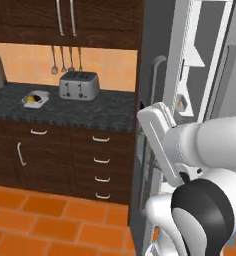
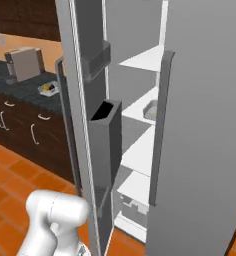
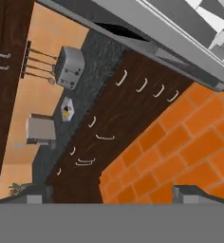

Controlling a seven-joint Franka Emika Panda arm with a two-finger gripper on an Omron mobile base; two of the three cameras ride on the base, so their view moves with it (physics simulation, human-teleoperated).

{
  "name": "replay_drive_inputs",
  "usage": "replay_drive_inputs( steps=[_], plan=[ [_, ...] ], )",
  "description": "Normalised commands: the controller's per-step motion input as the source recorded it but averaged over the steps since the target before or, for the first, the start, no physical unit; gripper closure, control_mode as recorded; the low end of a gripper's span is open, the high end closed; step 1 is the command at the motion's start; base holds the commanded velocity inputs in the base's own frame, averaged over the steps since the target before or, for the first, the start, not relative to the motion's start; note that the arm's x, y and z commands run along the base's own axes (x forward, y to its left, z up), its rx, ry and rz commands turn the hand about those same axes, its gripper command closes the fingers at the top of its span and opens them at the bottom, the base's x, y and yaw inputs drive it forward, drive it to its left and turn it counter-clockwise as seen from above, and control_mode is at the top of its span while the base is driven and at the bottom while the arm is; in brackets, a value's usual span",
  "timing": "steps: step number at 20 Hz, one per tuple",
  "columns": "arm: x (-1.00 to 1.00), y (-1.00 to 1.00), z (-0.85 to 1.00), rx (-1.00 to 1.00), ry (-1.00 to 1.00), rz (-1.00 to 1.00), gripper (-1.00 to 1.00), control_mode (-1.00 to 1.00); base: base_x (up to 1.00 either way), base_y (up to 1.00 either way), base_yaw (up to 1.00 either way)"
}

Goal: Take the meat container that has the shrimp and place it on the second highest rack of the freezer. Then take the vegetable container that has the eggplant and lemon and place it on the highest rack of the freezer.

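Note:
The vegetable container point(image 1: 35, 99) sits on the dark counter left of the toaster, with a yellow lemon and a dark eggplant in it; it also shows as vegetable container point(image 2: 49, 89) and, small, as vegetable container point(image 3: 66, 109). The freezer stands open. A grey meat container point(image 2: 151, 111) rests on the second highest rack point(image 2: 140, 102), below the highest rack point(image 2: 145, 59); from the left it is the meat container point(image 1: 181, 103), with an orange bit inside. My gripper point(image 3: 114, 197) is open and holds nothing, far from the counter and facing the drawers and floor.
A silver toaster point(image 1: 79, 85) stands on the dark counter point(image 1: 90, 112), with hanging utensils behind it. The open freezer door point(image 2: 90, 100) with its bins stands between the arm and the counter. Dark drawers point(image 1: 102, 160) sit under the counter, above an orange tile floor point(image 1: 50, 220).

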Motion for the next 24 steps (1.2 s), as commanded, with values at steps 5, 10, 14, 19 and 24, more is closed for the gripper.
replay_drive_inputs(
  steps=[5, 10, 14, 19, 24],
  plan=[
    [0.0, 0.0, 0.0, 0.0, 0.0, 0.0, -1.0, 1.0, -0.12, 0.0, 1.0],
    [0.0, 0.0, 0.0, 0.0, 0.0, 0.0, -1.0, 1.0, -0.13, 0.0, 1.0],
    [0.0, 0.0, 0.0, 0.0, 0.0, 0.0, -1.0, 1.0, -0.13, 0.08, 1.0],
    [0.0, 0.0, 0.0, 0.0, 0.0, 0.0, -1.0, 1.0, -0.14, 0.88, 0.79],
    [0.0, 0.0, 0.0, 0.0, 0.0, 0.0, -1.0, 1.0, 0.45, 0.57, 0.52]
  ],
)
